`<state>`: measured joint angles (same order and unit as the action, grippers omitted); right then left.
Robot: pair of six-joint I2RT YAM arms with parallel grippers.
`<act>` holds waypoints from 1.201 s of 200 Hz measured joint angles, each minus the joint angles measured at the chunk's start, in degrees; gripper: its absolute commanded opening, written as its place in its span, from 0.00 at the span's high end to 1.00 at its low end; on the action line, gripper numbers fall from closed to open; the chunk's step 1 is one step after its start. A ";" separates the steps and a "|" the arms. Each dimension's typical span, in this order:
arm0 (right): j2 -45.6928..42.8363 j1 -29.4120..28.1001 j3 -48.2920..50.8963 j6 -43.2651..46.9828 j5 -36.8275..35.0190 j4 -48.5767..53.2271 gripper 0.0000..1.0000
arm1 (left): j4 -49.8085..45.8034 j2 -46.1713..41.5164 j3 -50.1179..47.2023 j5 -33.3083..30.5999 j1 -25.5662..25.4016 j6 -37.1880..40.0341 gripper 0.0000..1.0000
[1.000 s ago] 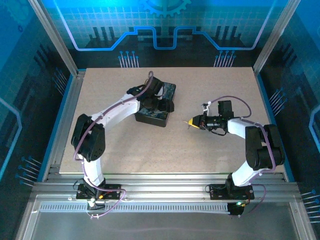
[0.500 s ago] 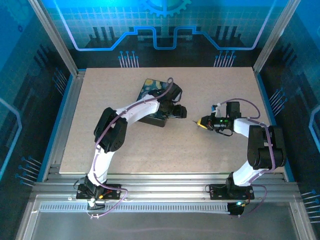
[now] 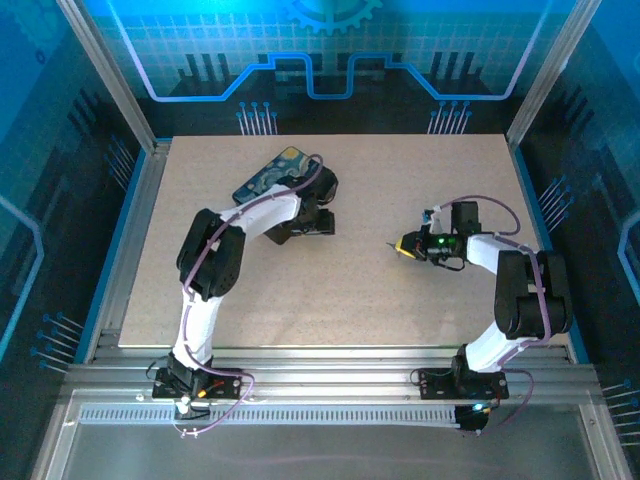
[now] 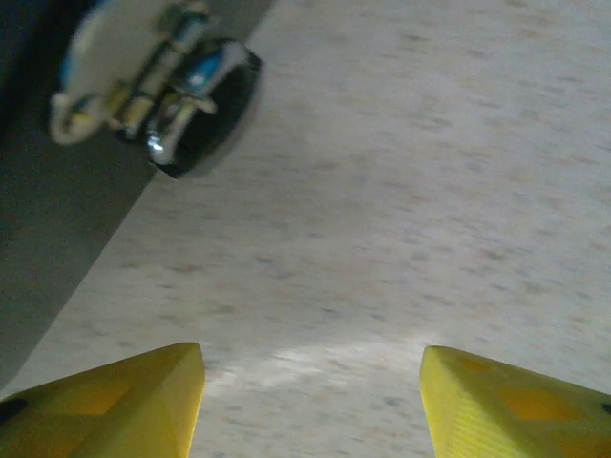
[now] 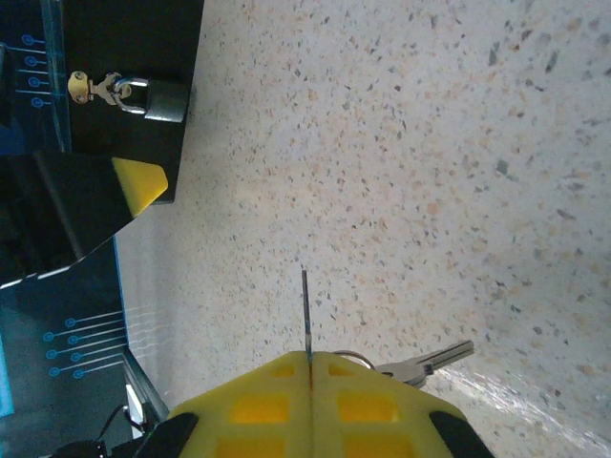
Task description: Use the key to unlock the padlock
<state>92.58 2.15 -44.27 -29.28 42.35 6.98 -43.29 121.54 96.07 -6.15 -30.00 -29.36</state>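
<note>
Moved since the earlier overhead frames: the box with the painted lid has gone from the centre of the table toward the upper left and has turned, so that its long side now runs diagonally. The left arm has followed it; its elbow stands nearer the left edge than half a second ago, and the left gripper lies at the box's lower right corner. The right gripper has drawn slightly toward the right of the frame compared with one second ago, and is almost unchanged over the last half second.

Left wrist view: the left gripper has its two yellow fingertips spread wide at the bottom of the frame, with bare table between them. The padlock, blurred, hangs at the upper left against the dark side of the box.

Right wrist view: the right gripper has its yellow fingers pressed together on the key, whose blade, seen edge-on, projects upward at centre frame. A second key on the same ring lies just to the lower right. The padlock sits at the upper left on the box's dark face, well apart from the key tip. One fingertip of the left gripper shows below the padlock.
</note>
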 measured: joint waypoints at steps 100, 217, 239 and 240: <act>-0.76 -0.33 -0.11 0.68 -0.39 1.16 1.00 | 0.00 -1.49 -2.29 -7.26 6.64 2.69 0.35; 0.13 -2.91 -1.55 0.66 -0.37 0.63 1.00 | 0.22 2.19 2.69 -19.58 1.70 -17.25 0.33; 0.46 -2.91 -1.57 0.66 -0.37 0.31 1.00 | 0.09 5.29 5.31 -21.42 1.70 -20.33 0.34; 0.48 -2.91 -1.57 0.66 -0.37 0.28 1.00 | 0.09 5.44 5.40 -21.51 1.70 -20.41 0.33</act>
<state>93.06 -0.75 -45.84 -28.62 41.98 7.27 -43.20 126.98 101.47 -27.66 -28.29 -49.78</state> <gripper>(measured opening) 0.065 0.668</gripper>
